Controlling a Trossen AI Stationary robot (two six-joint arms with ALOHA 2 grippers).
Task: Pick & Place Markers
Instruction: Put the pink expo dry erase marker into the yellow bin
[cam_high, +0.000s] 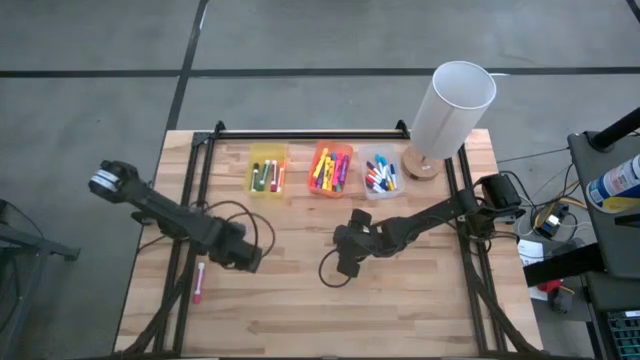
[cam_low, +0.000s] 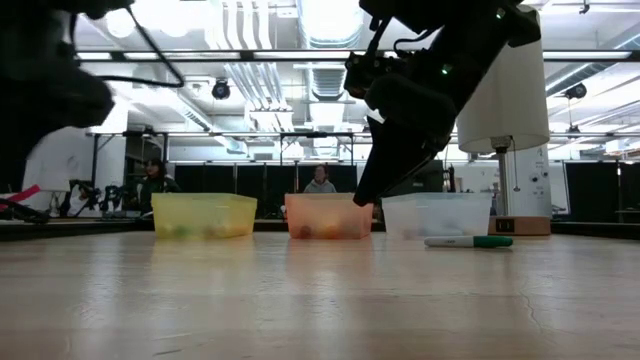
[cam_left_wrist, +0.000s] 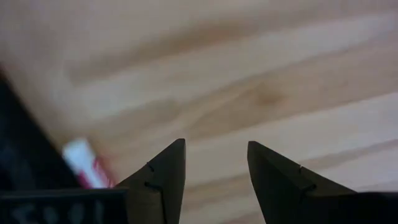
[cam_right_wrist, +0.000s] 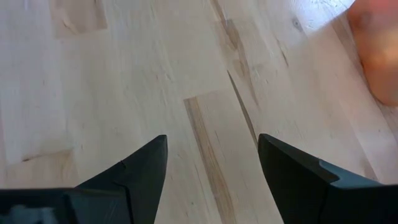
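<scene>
Two arms work over the wooden table (cam_high: 300, 300), both with fingers part open and empty, as each wrist view shows bare wood between the tips. At far left, one pink marker (cam_high: 199, 283) lies loose near the table's left edge, just inside the black frame rail. The left gripper (cam_high: 250, 262) hovers just beside it, toward the table's middle; in the left wrist view the marker (cam_left_wrist: 87, 167) shows off to one side of the left gripper (cam_left_wrist: 214, 168), not between its fingertips. Along the far edge stand three bins: a yellow bin (cam_high: 267, 169), an orange bin (cam_high: 331, 168) and a clear bin (cam_high: 381, 175), each already holding sorted markers. The right gripper (cam_high: 349, 262) hangs over bare wood near the table's middle, in front of the orange bin. A tall white cylinder (cam_high: 452, 110) rises at the far right corner. In the low view a green-capped marker (cam_low: 468, 241) lies on the table in front of the clear bin.

The step in hand appears to be the approach to a loose marker. The next move likely calls for the left gripper to shift outward, centre its part-open fingers over the pink barrel and descend. The frame rail close by leaves little room for error.
</scene>
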